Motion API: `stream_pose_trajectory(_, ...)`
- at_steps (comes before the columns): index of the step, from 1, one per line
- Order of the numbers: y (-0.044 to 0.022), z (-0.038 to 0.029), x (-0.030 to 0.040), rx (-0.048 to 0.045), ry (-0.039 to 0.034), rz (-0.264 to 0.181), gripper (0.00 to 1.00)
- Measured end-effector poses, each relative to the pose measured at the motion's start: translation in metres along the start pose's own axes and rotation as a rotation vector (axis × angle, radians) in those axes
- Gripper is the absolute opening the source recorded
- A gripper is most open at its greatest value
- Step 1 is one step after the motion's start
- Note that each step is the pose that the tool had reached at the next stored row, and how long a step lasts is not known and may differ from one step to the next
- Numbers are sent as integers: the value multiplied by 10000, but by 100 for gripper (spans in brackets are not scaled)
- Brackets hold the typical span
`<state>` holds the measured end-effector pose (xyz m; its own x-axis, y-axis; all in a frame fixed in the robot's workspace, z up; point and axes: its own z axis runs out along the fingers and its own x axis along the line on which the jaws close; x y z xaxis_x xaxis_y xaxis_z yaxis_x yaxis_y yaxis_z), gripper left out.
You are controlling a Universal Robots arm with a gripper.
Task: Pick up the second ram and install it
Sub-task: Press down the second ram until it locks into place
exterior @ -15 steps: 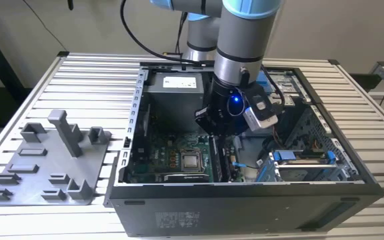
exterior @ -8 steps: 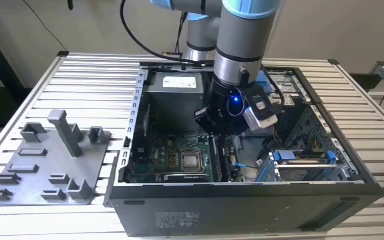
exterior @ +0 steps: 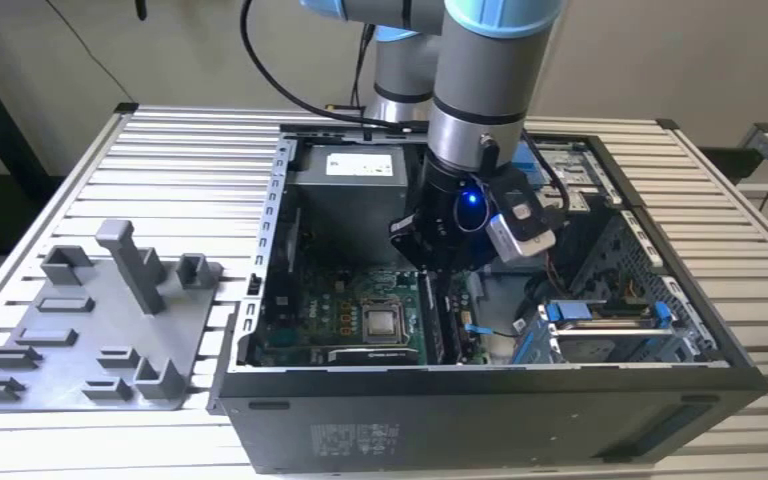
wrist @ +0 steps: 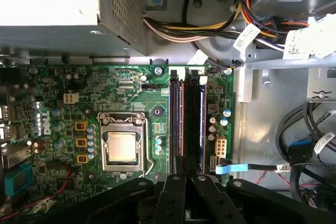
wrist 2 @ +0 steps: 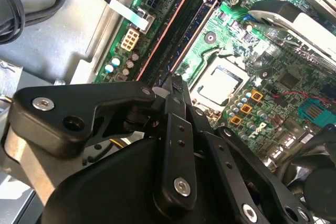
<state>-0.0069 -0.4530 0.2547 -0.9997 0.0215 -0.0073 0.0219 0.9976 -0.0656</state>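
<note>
Four memory slots run side by side just beside the CPU socket, on its side away from the board's port edge. Dark, long, narrow strips stand in two of them. Judgement: the second ram is the one in the slot nearer the socket, since the fingertips line up with it, but I cannot tell the sticks apart with certainty.

Gripper hangs low inside the open computer case, at the slot end beside the socket. Fingers are drawn together with no gap seen between them; in the second wrist view the tips sit right over the strip's end. Touching or just above: cannot tell.

Grey tray lies outside the case, well apart from the socket, with no stick on it.

Handling, as judged:
- light, thin, stiff board; would crack rather than bend
- chips and contact edge fragile
- hold across the flat faces near the top edge, or bear down on that edge only
- keep it upright in the slot; a tilt could jam it
</note>
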Motion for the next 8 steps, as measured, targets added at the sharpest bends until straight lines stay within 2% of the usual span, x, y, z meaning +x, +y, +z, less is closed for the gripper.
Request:
stream_pose_trajectory(3, 0, 1, 0, -3, -32, -322, 11)
stream_pose_trajectory(8, 0, 1, 0, -9, -109, -1155, 11)
